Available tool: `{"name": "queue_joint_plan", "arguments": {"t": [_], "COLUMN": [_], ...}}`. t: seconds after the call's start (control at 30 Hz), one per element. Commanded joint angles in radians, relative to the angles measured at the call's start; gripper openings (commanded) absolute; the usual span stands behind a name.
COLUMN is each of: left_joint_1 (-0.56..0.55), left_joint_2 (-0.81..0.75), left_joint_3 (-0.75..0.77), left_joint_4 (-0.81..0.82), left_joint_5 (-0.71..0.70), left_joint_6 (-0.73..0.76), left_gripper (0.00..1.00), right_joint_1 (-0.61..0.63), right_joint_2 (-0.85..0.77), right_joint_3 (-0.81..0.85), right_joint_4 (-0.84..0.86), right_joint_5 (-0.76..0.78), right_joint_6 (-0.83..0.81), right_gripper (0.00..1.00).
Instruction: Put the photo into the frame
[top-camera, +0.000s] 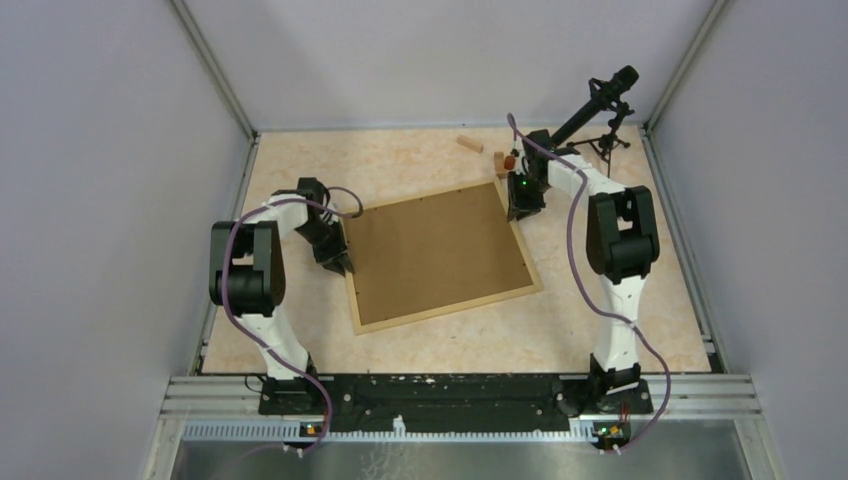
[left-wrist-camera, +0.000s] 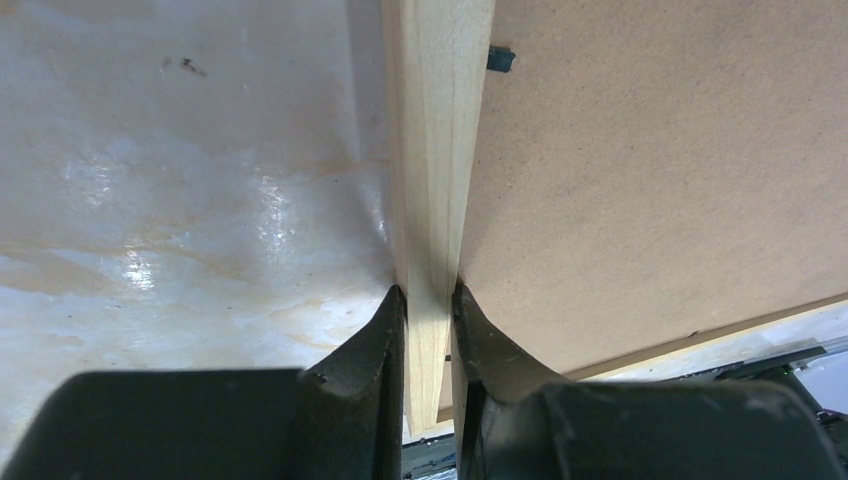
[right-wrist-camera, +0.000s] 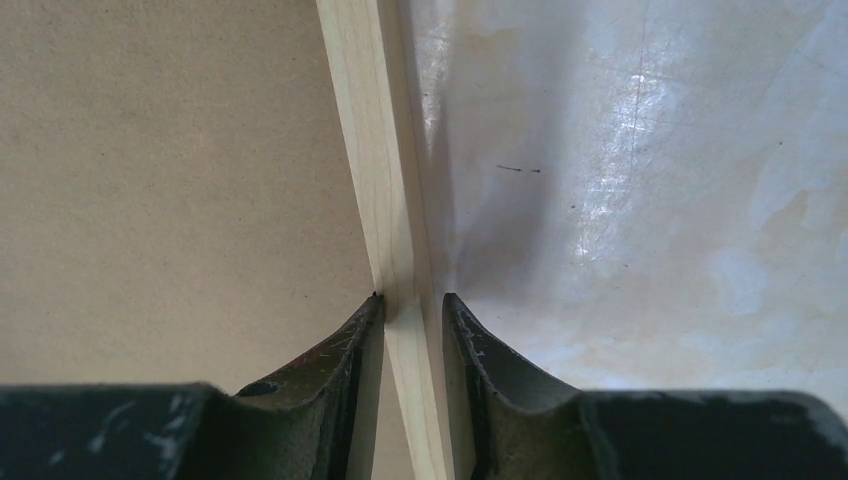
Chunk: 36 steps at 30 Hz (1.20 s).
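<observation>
So the frame (top-camera: 450, 307) is lying back-up around the middle of the worktop (top-camera: 300, 170), with its brown backing board (top-camera: 435, 250) facing up. The photo? Can't see it anywhere, so no clue if it's already under that board. My left gripper (left-wrist-camera: 430, 300) is clamped on the rail facing the left edge. My right gripper (right-wrist-camera: 410, 300) straddles the rail toward the far right corner. One finger touches, there's a sliver of gap at the other, so I can't tell if it's gripping. My guess: a lift or flip comes next.
</observation>
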Motion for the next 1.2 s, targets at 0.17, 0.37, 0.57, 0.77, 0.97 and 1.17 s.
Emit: {"name": "queue_joint_plan", "arguments": {"t": [0.17,0.37,0.57,0.77,0.97,1.17], "left_joint_1": [-0.018,-0.019,-0.02,-0.019,-0.019,-0.017], "left_joint_2": [0.067,0.069,0.069,0.073,0.072,0.078], "left_joint_3": [-0.036,-0.036,-0.036,-0.037,-0.037,-0.035], "left_joint_4": [0.236,0.235,0.234,0.234,0.234,0.232], "left_joint_5": [0.007,0.008,0.01,0.012,0.011,0.011], "left_joint_6": [-0.001,0.001,0.001,0.001,0.002,0.002], "left_gripper": [0.07,0.06,0.06,0.06,0.06,0.06], "right_joint_1": [-0.024,-0.046,-0.081,-0.113,-0.129,-0.175], "right_joint_2": [0.057,0.107,0.088,0.081,0.085,0.059], "right_joint_3": [0.041,0.06,0.047,0.018,0.006,-0.046], "right_joint_4": [0.021,0.006,0.017,0.056,0.066,0.112], "right_joint_5": [-0.007,-0.124,-0.184,-0.267,-0.297,-0.337], "right_joint_6": [0.016,0.022,0.026,0.048,0.057,0.087], "right_gripper": [0.27,0.21,0.33,0.31,0.32,0.3]}}
